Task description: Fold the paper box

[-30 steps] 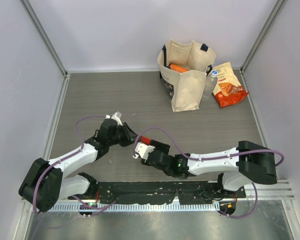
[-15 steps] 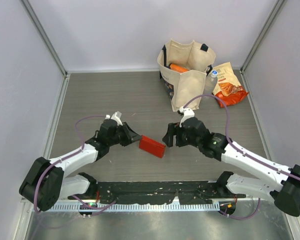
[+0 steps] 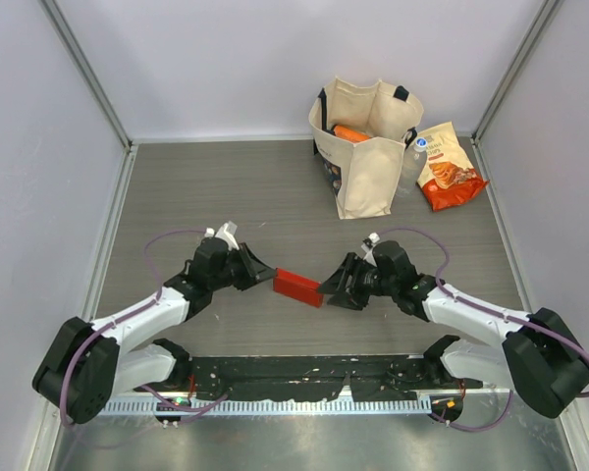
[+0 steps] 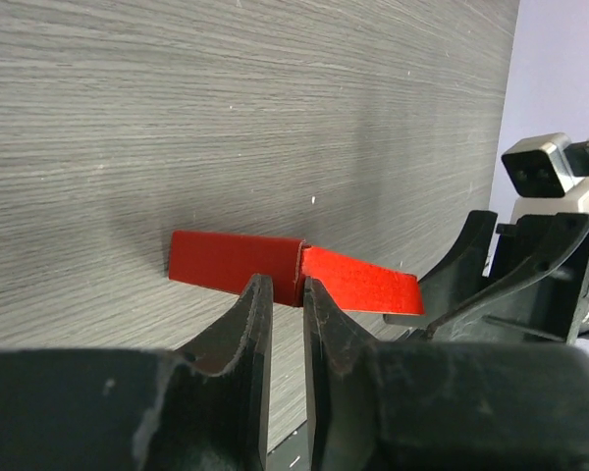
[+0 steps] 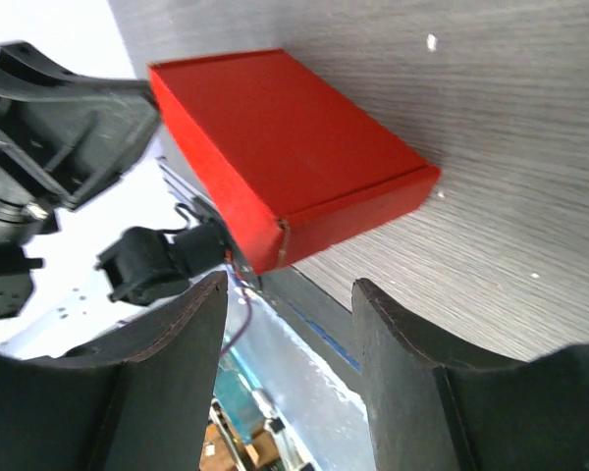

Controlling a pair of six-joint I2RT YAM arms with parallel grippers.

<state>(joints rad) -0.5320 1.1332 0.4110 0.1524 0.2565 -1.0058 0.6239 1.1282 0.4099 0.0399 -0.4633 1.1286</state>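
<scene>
Red flat card box [image 3: 297, 287] lies mid-frame. Only wrist views tell: right end effector [image 5: 290, 287] wide open, empty; left end effector [image 4: 285, 287] nearly closed, holding the box.

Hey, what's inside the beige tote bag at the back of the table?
At the open top of the tote bag, one orange item shows. Anything deeper is covered by the cloth walls, so the rest of its contents cannot be seen.
</scene>
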